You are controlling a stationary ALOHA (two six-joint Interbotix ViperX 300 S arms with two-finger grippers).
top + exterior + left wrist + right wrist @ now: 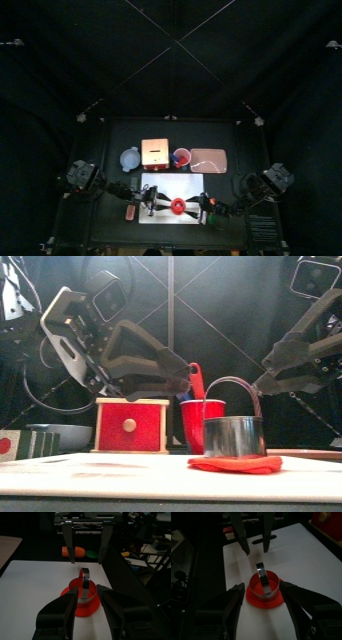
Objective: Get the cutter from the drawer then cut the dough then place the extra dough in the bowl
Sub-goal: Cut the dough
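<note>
The round metal cutter (235, 436) stands with its wire handle up on the flat red dough (235, 464), near the front of the white cutting board (181, 184). My left gripper (85, 592) is open just left of the cutter, and the jaws hold nothing. From the other side my right gripper (263, 586) faces it, also open and empty. Each wrist view shows the other arm's open jaws beyond the cutter. Behind the board at the left sits the blue-grey bowl (130, 157).
The wooden box (131, 424) with its red drawer front stands behind the board. Beside it are a red cup (203, 421) with toy knives and a pink tray (207, 158). Dark green sushi blocks (32, 443) lie at the board's left end, and an orange toy food at its right end.
</note>
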